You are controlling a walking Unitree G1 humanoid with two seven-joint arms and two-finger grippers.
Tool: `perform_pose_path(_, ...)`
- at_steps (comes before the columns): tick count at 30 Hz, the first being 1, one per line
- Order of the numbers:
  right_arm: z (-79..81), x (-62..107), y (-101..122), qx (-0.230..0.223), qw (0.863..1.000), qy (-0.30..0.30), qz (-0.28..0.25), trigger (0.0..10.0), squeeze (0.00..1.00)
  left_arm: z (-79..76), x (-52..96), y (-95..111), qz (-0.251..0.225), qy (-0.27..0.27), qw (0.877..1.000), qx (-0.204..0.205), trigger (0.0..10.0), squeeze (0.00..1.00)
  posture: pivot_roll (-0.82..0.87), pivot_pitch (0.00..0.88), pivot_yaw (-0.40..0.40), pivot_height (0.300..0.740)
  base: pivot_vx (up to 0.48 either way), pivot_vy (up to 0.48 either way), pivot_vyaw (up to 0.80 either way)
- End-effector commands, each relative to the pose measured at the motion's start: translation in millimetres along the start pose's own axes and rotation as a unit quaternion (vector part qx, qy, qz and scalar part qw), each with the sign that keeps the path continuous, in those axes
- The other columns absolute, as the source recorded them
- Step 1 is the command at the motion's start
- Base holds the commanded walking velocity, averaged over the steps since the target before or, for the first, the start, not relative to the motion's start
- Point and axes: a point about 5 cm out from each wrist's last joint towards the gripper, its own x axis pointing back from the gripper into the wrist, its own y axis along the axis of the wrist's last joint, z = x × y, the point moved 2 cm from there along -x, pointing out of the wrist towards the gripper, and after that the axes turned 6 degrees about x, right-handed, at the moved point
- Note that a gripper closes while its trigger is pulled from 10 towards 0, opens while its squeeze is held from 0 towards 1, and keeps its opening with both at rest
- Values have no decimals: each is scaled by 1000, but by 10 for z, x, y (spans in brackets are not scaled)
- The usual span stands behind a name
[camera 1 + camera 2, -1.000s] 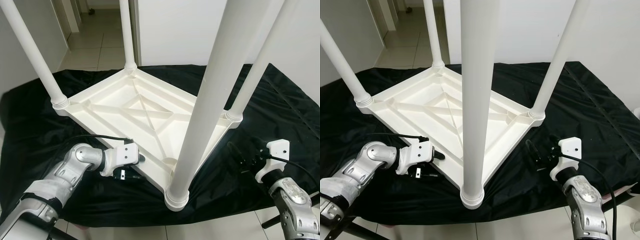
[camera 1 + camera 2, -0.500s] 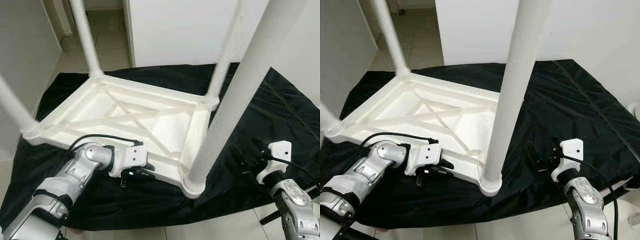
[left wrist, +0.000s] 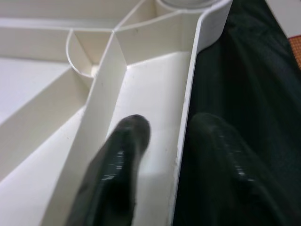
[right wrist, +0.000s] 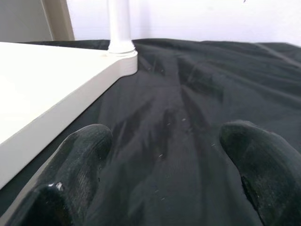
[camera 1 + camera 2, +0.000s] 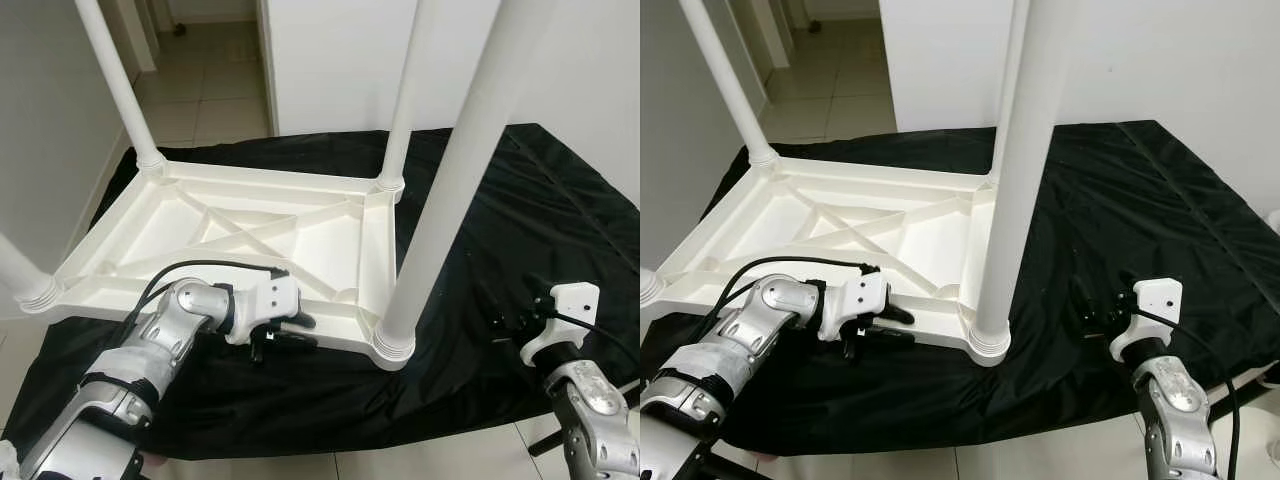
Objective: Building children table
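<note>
A white plastic children's table (image 5: 200,215) lies upside down on a black cloth (image 5: 520,215), its four legs pointing up. The nearest leg (image 5: 440,200) rises from the front right corner. My left gripper (image 5: 285,330) is open astride the table's near rim (image 3: 186,117), with one finger (image 3: 124,150) inside the rim and the other outside. My right gripper (image 5: 505,322) hovers open just above the cloth to the right of the table, holding nothing. In the right wrist view, a table edge and one leg (image 4: 120,26) lie ahead of the right gripper (image 4: 164,141).
The cloth's front edge (image 5: 330,440) drops to a tiled floor (image 5: 200,105). A white wall (image 5: 330,60) stands behind, and a grey wall (image 5: 40,150) stands on the left beside a corridor. Bare cloth lies to the right of the table.
The table has turned counter-clockwise on the cloth, so its long side now faces me. My left gripper moved right with the rim. The view stayed about the same.
</note>
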Motion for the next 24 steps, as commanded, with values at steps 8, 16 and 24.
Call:
perform_pose_path(8, 54, 49, 4, -11, 1000, 19, -1, 10000, 1000, 28, 83, 68, -16, 43, 999, -16, 10000, 0, -104, 0, 74, 740, 0, 0, 0)
perform_pose_path(16, 323, 214, 97, -22, 987, 158, 9, 10000, 0, -231, 435, 142, -31, -36, 999, -1, 10000, 0, -97, 18, 77, 740, 0, 0, 0)
perform_pose_path(24, 464, 349, 231, -26, 961, 273, 15, 10000, 0, -433, 547, 359, -91, -47, 994, 30, 10000, 0, -81, 28, 62, 740, 0, 0, 0)
